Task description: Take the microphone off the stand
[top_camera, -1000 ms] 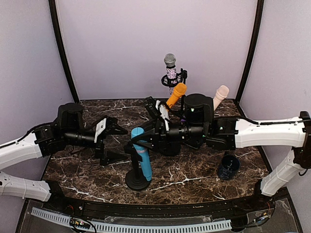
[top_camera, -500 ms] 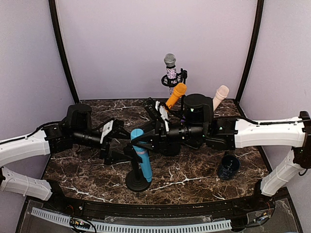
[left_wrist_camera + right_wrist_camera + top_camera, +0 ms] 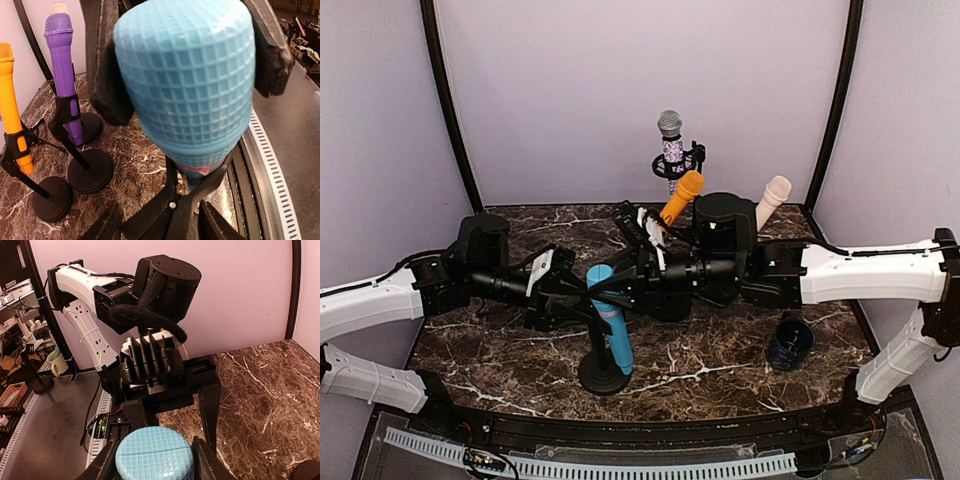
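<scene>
Blue microphone (image 3: 611,325), near upright in the clip of a black stand (image 3: 603,375), close to the front edge of the bench (image 3: 720,360) and about midway along it. Caught at the grasping step, not yet lifted: barrel seated in the clip, round base flat on the marble. Left end effector (image 3: 192,105) reaching in from the left edge, right end effector (image 3: 154,462) from the right edge, the right at head height, the left lower, at the clip. Fingers (image 3: 272,55) of the right set either side of the grille and hard up against it, those of the left either side of the clip. Right one pressing on the head; impossible to tell for the left whether pressing or merely alongside.

Next move, by judgement: a firm pinch on the head, then a straight pull up along the barrel, with care not to drag the stand over.

Look of the thing: pale blue throughout, head moulded in a waffle grid, flat on top with a seam across, thin pinkish band beneath, smooth barrel below. Orange microphone (image 3: 11,100) and purple microphone (image 3: 62,75) on stands of their own farther back.
</scene>
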### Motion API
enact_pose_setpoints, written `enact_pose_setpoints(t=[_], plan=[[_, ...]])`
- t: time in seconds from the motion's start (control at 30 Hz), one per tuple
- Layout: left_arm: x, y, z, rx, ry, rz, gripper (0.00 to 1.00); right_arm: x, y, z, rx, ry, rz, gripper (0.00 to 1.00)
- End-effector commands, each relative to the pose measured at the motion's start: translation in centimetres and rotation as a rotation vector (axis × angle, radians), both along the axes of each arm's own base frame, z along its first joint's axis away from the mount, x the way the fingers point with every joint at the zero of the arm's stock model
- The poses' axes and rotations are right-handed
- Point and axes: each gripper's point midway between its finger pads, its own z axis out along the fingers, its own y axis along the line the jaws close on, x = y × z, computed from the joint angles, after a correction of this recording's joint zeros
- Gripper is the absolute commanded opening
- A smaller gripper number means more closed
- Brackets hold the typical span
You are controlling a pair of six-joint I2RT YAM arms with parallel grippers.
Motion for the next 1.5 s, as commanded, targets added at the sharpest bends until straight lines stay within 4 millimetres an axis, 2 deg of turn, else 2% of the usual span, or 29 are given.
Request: enact_pose_setpoints(t=[0.0, 0.3, 0.6, 0.67, 0.73, 0.8, 0.87, 1.03, 1.3, 1.47], plan=[[-0.4, 0.5, -0.1, 0.006, -0.001, -0.011, 0.50, -0.4, 0.5, 2.8, 0.082, -0.033, 0.025, 0.36], [-1.2, 0.9, -0.7, 0.036, 0.031, -0.031, 0.36, 0.1, 0.1, 3.3, 0.081, -0.056, -0.010, 0.36], [-1.6, 0.9, -0.4, 0.045, 0.049, -0.046, 0.27, 0.8, -0.4, 3.4, 0.072, -0.073, -0.049, 0.36], [-1.6, 1.0, -0.5, 0.051, 0.061, -0.043, 0.32, 1.0, -0.5, 3.3, 0.070, -0.071, -0.053, 0.36], [-1.5, 1.0, -0.5, 0.051, 0.071, -0.037, 0.51, 0.9, -0.5, 3.2, 0.076, -0.062, -0.038, 0.36], [-1.6, 0.9, -0.4, 0.042, 0.076, -0.042, 0.63, 0.4, -0.4, 3.1, 0.082, -0.045, -0.005, 0.36], [-1.7, 0.8, -0.4, 0.037, 0.089, -0.052, 0.71, 0.0, -0.2, 3.1, 0.085, -0.033, 0.030, 0.36], [-1.9, 0.4, -0.4, 0.045, 0.122, -0.074, 0.73, -0.9, 0.0, 2.6, 0.080, -0.005, 0.117, 0.36], [-2.3, 0.5, -0.3, 0.040, 0.126, -0.087, 0.65, -1.6, -0.3, 2.7, 0.060, 0.000, 0.227, 0.36], [-2.5, 0.7, 0.2, 0.029, 0.122, -0.087, 0.63, -1.6, -0.1, 2.2, 0.027, -0.003, 0.258, 0.36]])
